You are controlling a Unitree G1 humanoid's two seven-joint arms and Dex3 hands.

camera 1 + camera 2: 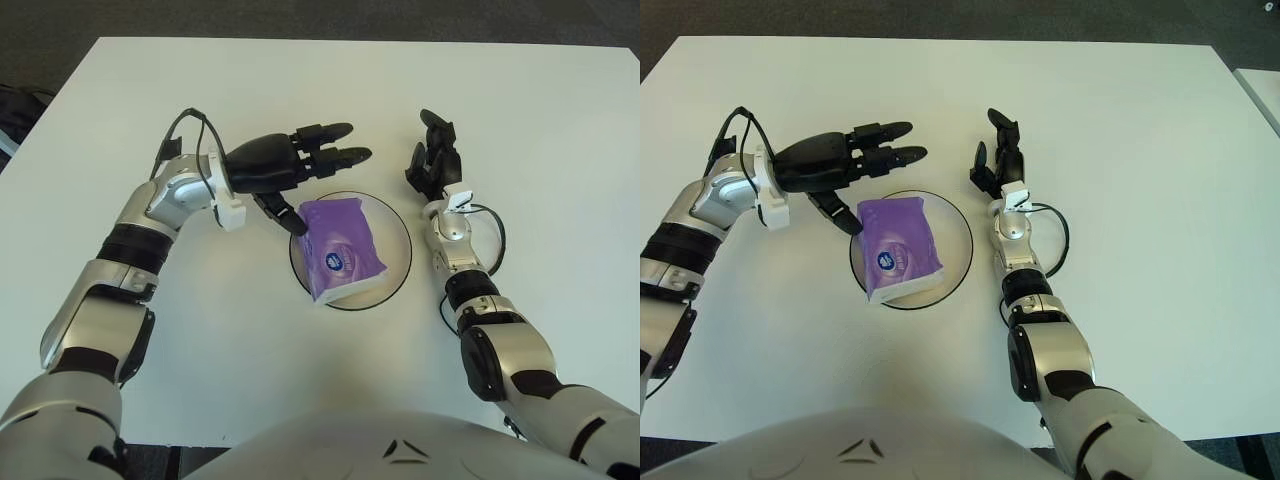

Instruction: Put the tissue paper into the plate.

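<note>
The purple tissue pack (pixel 340 248) lay in the plate (pixel 398 235); at its ten o'clock, the left hand (pixel 290 165) hovered released, task seemingly complete.

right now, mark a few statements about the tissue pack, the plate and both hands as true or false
1. The purple tissue pack lies in the plate. True.
2. The left hand has its fingers closed around the tissue pack. False: its fingers are spread and hold nothing, and the hand shows at the plate's upper left edge.
3. The right hand shows to the right of the plate and holds nothing. True.
4. The plate stands on a white table. True.
5. The tissue pack lies on the bare table beside the plate. False: it sits inside the plate's rim.
</note>
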